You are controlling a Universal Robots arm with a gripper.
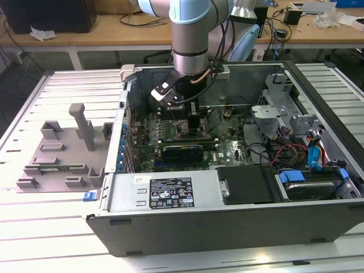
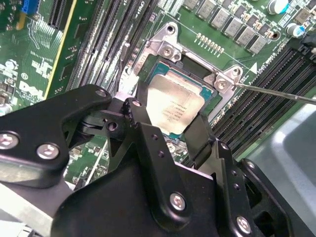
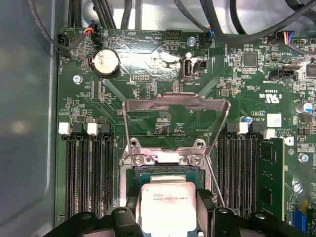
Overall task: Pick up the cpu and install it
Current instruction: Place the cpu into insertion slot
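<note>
So this one's at the install part, not the pickup. The arm is reaching down into the open PC case (image 1: 227, 199) that sits on the desk (image 1: 57, 233), and the claw (image 2: 169, 114) is right over the CPU socket (image 2: 168, 49) on the motherboard (image 3: 148, 74). The grey parts tray (image 1: 57, 153) is outside the case, off to the exterior view's left, well apart from where the work is.

The cpu (image 2: 175, 103) sits between the two black fingers (image 2: 197, 133), silver top facing up, and it looks like the claw is clamped on its opposite edges. In both wrist views the chip is inside the outline of the socket frame, either just above the socket bed or already touching it. Honestly can't tell which from these angles.

The load plate (image 3: 175, 106) is flipped up and out of the way, and the thin retention lever (image 2: 276, 91) is swung out to the side, so the socket is open to take the chip.

My read: seating it calls for the chip to be flat and square to the frame, corners lined up, going straight down with no sideways drag. Any tilt here risks the contacts underneath, so slow and gentle is the name of the game
</note>
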